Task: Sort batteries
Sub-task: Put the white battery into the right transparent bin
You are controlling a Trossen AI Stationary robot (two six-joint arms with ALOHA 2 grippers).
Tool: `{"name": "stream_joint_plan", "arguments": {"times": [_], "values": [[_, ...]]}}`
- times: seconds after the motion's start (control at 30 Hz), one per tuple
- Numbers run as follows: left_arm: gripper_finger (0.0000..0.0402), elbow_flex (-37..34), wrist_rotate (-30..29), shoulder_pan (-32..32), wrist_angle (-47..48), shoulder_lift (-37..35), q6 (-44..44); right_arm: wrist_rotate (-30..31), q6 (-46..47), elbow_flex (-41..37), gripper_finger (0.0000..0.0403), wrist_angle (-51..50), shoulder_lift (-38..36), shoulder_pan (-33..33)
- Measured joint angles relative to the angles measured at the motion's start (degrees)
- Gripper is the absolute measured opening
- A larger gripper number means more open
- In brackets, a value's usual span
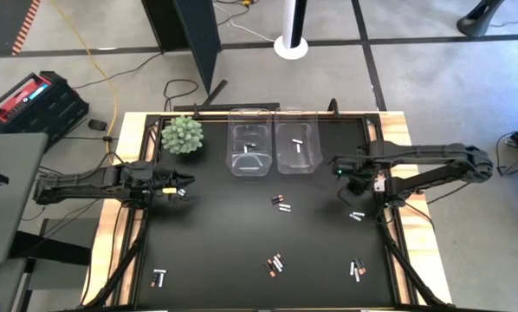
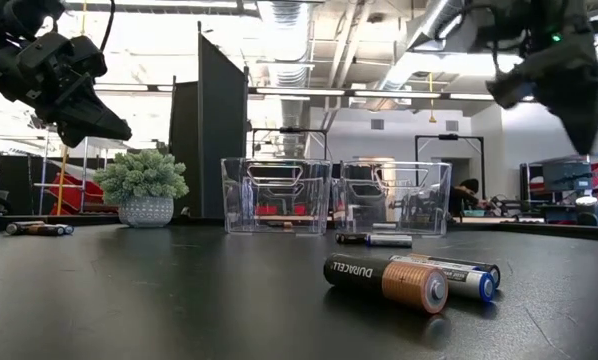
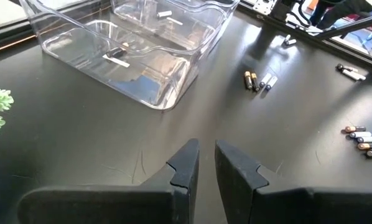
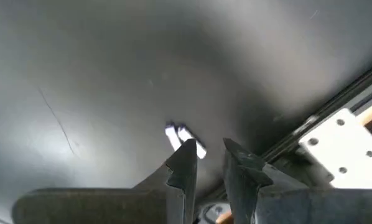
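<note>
Right gripper (image 1: 356, 184), centre right, hangs slightly parted and empty above a white battery pair (image 1: 356, 216); left gripper (image 1: 184, 185), centre left, likewise. Other batteries (image 1: 281, 204) lie scattered below two clear bins (image 1: 248, 152).

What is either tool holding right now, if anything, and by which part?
Nothing is held. The left tool hangs over bare table with only a narrow empty gap between its fingers. The right tool hovers above a pair of white batteries, its gap also empty.
</note>
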State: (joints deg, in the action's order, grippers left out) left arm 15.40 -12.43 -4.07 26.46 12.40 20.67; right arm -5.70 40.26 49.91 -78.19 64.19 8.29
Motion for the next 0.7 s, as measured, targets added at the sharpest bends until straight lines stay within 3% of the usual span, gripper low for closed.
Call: {"name": "stream_joint_plan", "arguments": {"times": [0.23,0.5,0.7], "values": [[0.005,0.0,0.0,0.0,0.0,0.0,0.0,-5.3,0.0,-7.3,0.0093,2.0,-0.1,-2.2],[0.005,0.0,0.0,0.0,0.0,0.0,0.1,-6.2,1.4,-7.2,0.0091,2.8,0.4,-4.6],[0.005,0.0,0.0,0.0,0.0,0.0,0.0,-7.8,1.5,-7.2,0.0091,2.2,5.5,-7.5]]}}
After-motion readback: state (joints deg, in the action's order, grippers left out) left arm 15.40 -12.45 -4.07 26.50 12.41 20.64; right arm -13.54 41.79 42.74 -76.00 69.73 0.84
